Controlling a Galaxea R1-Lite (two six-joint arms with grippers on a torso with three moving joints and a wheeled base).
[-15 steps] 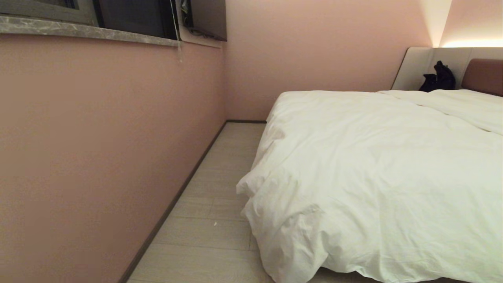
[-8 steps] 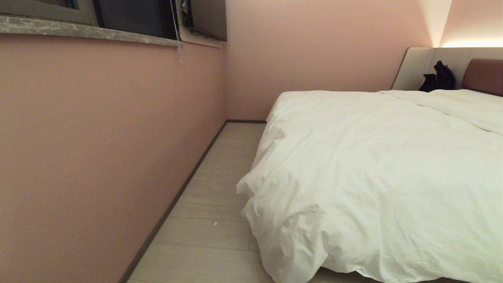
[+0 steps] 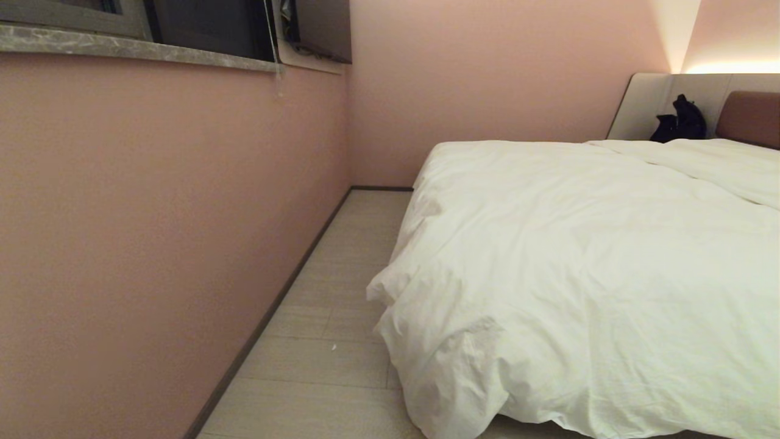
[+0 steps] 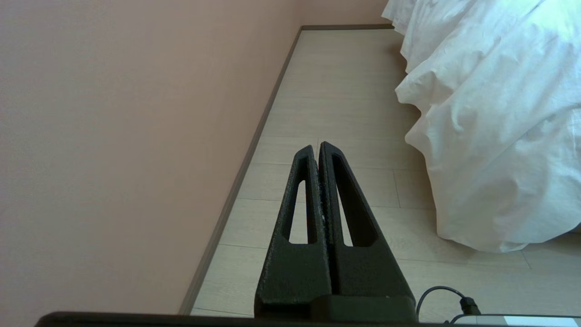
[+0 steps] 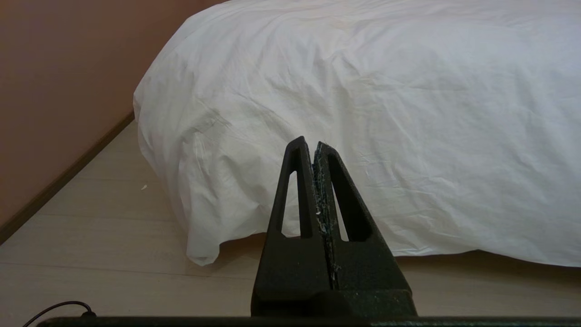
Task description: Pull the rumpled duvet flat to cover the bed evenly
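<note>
Both arms parked low — left gripper (image 4: pixel 317 146), right gripper (image 5: pixel 308 141) clenched (empty); duvet (image 3: pixel 579 256) untouched

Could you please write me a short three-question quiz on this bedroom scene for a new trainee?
1. True or false: the left gripper is holding a corner of the duvet.
2. What lies between the pink wall and the bed? A) a rug B) a strip of bare floor C) a chair
3. What dark thing sits by the grey surround panel?

Key:
1. False; it is shut on nothing, over the floor, like the right gripper facing the duvet's hanging edge.
2. B
3. A black object, too far off to identify.
</note>
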